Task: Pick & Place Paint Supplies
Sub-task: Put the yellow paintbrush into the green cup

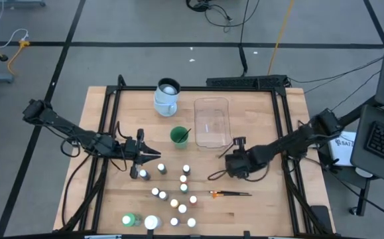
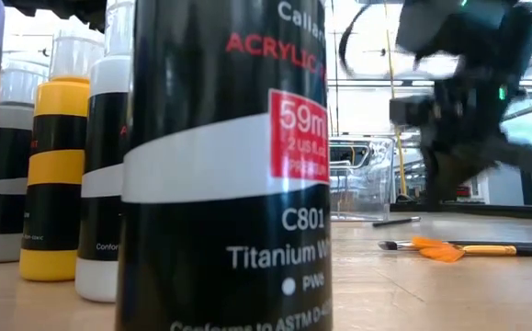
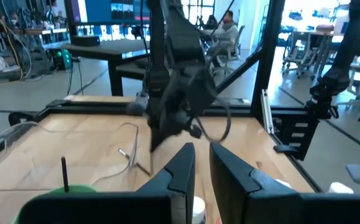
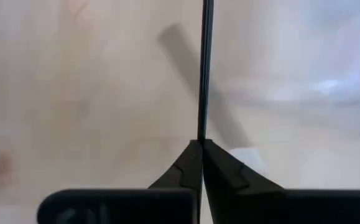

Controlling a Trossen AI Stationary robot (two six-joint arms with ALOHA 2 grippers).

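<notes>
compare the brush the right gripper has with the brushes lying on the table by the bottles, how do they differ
The held brush is pinched between the shut fingers of the right gripper, which meet on its thin dark handle; the loose brushes lie flat on the table, untouched. One loose brush shows an orange tip in the low view; the held brush's tip is not visible. All have slim dark handles.

Counted from above:
- small white-capped paint bottles [image 1: 184, 179]: twelve
- larger green bottle [image 1: 130, 219]: one
- white jar [image 1: 152, 222]: one
- thin brushes [image 1: 230, 194]: four
- green cup [image 1: 179, 136]: one
- pale jug [image 1: 166, 96]: one
- clear tub [image 1: 211, 121]: one
</notes>
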